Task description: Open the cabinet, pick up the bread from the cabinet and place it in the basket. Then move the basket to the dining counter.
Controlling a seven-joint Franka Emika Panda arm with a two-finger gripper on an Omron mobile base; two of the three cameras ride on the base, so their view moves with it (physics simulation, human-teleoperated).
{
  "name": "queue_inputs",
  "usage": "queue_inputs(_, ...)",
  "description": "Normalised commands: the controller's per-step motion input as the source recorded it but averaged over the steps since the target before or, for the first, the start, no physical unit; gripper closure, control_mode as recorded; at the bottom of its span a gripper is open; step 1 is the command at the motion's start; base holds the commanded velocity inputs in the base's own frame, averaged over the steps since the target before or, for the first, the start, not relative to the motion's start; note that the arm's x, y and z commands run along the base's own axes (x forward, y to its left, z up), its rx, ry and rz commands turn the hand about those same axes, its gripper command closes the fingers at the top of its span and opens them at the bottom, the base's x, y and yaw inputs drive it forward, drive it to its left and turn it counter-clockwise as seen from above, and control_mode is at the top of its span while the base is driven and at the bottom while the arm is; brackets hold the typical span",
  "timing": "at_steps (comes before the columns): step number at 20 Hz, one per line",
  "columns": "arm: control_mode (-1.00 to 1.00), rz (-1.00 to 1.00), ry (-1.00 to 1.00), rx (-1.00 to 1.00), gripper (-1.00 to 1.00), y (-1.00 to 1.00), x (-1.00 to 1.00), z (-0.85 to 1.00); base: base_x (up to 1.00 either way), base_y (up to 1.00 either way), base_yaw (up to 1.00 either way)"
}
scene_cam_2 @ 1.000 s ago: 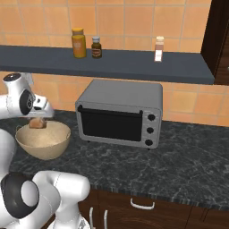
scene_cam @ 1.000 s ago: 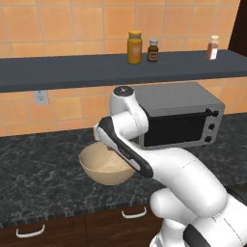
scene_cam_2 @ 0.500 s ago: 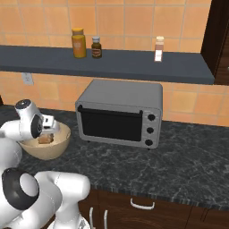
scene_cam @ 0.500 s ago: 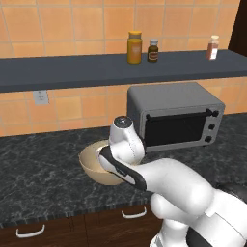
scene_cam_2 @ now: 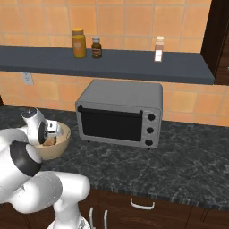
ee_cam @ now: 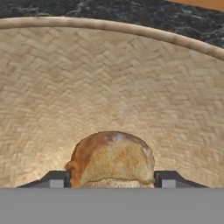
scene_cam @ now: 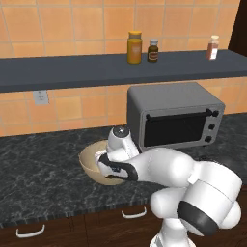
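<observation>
The tan woven basket (scene_cam: pixel 90 165) (scene_cam_2: pixel 62 144) stands on the black speckled counter (scene_cam: pixel 43 178), left of the toaster oven. My gripper (ee_cam: pixel 111 180) (scene_cam: pixel 104 162) (scene_cam_2: pixel 52 133) reaches down into it. The brown bread (ee_cam: pixel 111 158) (scene_cam_2: pixel 48 142) sits between the two fingertips (ee_cam: pixel 57 179), low inside the basket's woven wall (ee_cam: pixel 109 78), and the gripper is shut on it. Whether the roll touches the basket floor is hidden. The dining counter is out of view.
A grey toaster oven (scene_cam: pixel 173 120) (scene_cam_2: pixel 120 114) stands right of the basket. A dark shelf (scene_cam: pixel 72 70) above holds several jars and bottles (scene_cam: pixel 134 47). Dark wood cabinetry (scene_cam_2: pixel 219 40) rises at the far right. Drawer handles (scene_cam: pixel 135 212) line the counter front.
The arm has swung down and the hand has sunk with the bread from above the basket rim into the basket. The basket and toaster oven have stayed put.
</observation>
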Motion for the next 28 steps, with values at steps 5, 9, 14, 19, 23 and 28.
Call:
queue_inputs(5,-1.00,0.00,0.00,0.00,1.00,0.16,0.35,-0.19,0.00,0.00,0.00)
queue_inputs(9,-1.00,0.00,0.00,0.00,-1.00,0.03,-0.01,-0.09,0.00,0.00,0.00)
queue_inputs(14,-1.00,0.00,0.00,0.00,-1.00,0.00,-0.38,0.08,0.00,0.00,0.00)
queue_inputs(19,-1.00,0.00,0.00,0.00,-1.00,0.00,-0.30,0.46,0.00,0.00,0.00)
queue_inputs(23,-1.00,-0.02,0.02,0.00,-1.00,0.00,-0.61,0.95,0.00,0.00,0.00)
queue_inputs(28,-1.00,0.00,0.08,0.00,-1.00,0.14,-0.95,0.43,0.00,0.00,0.00)
